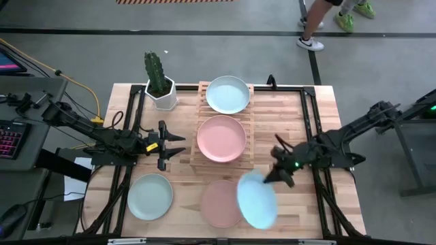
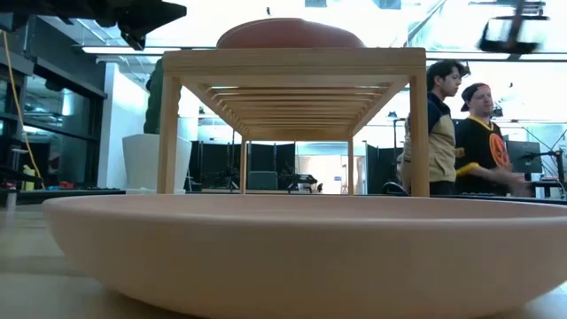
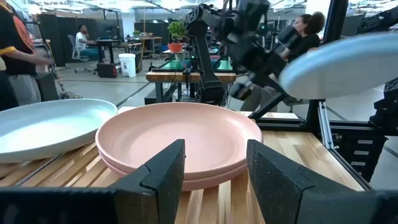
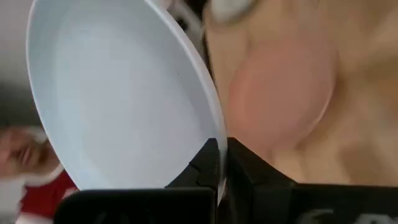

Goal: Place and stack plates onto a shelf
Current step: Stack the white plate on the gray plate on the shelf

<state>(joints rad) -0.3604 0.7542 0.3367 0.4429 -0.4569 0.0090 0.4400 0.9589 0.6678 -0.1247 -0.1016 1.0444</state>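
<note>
Right pincer (image 1: 278,175) clamps blue plate's (image 1: 257,199) rim, lifted and tilted; left pincer (image 1: 178,145) hovers spread.

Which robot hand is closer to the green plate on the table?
The left one. The left gripper hovers open just above and beside the green plate. The right gripper is across the table, shut on a blue plate.

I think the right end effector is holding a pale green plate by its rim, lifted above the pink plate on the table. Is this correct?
Not quite: the plate held by the right end effector is light blue, not pale green. The high view and the right wrist view both show this. The rest holds: it is pinched by its rim, lifted above the pink plate on the table. The pale green plate lies untouched on the table's left side.
</note>
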